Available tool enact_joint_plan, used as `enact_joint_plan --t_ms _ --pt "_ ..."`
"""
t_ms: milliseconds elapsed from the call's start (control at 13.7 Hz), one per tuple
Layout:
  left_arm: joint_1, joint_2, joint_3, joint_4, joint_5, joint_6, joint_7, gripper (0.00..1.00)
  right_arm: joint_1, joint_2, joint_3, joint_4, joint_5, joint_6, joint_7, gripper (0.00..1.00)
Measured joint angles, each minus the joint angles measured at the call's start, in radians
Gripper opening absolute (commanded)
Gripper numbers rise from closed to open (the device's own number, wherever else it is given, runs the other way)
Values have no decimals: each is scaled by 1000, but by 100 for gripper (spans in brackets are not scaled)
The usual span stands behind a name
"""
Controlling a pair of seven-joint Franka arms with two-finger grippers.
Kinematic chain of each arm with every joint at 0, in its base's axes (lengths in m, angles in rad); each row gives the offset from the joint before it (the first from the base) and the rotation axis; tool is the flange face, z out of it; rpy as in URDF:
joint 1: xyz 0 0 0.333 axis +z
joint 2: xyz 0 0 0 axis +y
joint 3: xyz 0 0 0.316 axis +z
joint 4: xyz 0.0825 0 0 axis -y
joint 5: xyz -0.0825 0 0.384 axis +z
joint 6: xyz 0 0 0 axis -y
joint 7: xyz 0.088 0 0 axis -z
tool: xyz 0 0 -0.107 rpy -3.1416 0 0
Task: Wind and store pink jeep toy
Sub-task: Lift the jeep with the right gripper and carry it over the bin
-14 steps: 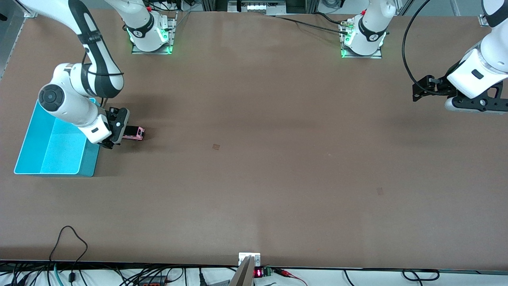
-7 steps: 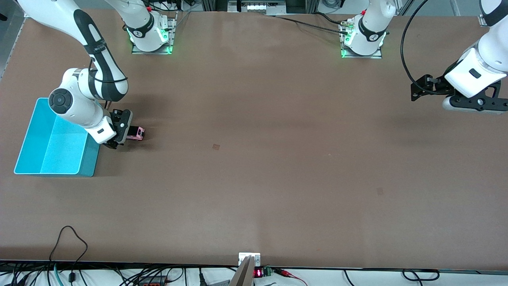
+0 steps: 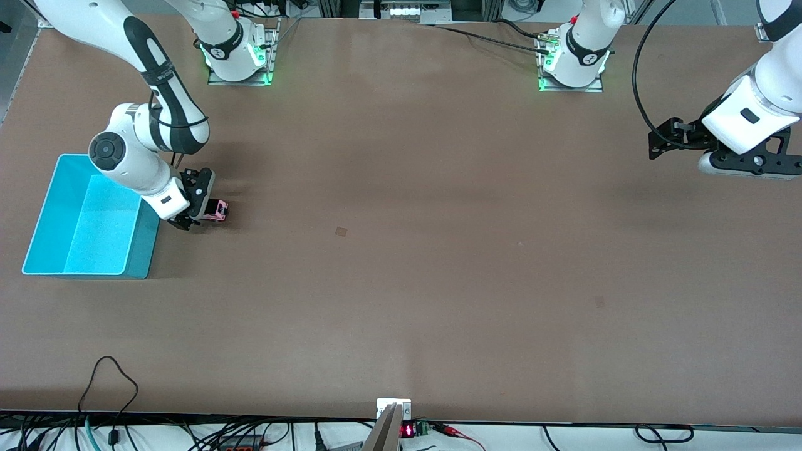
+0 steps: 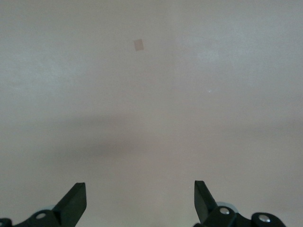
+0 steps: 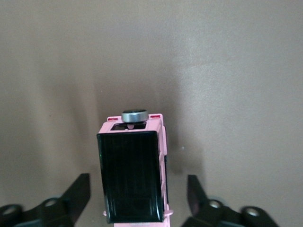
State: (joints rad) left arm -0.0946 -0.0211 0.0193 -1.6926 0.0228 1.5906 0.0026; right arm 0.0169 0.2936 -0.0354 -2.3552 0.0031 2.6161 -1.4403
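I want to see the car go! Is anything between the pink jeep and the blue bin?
Yes: the right hand, lowered at the pink jeep toy, stands between it and the cyan bin, seen in the front view. The left hand waits.

Pink jeep toy [image 3: 217, 209]: small, boxy, black ribbed roof panel, grey round knob at one end. Upright on table, just beside cyan bin [image 3: 44, 219], toward table centre.

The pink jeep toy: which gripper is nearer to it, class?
Right. The right gripper straddles the pink jeep toy, fingers apart from its sides. The left gripper waits, open, over the table's other end.
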Motion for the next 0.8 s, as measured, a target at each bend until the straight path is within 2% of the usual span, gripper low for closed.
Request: enact_joint_plan --t_ms 437,801 --pt "0 0 0 0 0 0 0 100 -1 -33 0 7 1 -19 23 0" --pt "0 0 0 0 0 0 0 100 -1 -130 0 48 2 -108 217 0"
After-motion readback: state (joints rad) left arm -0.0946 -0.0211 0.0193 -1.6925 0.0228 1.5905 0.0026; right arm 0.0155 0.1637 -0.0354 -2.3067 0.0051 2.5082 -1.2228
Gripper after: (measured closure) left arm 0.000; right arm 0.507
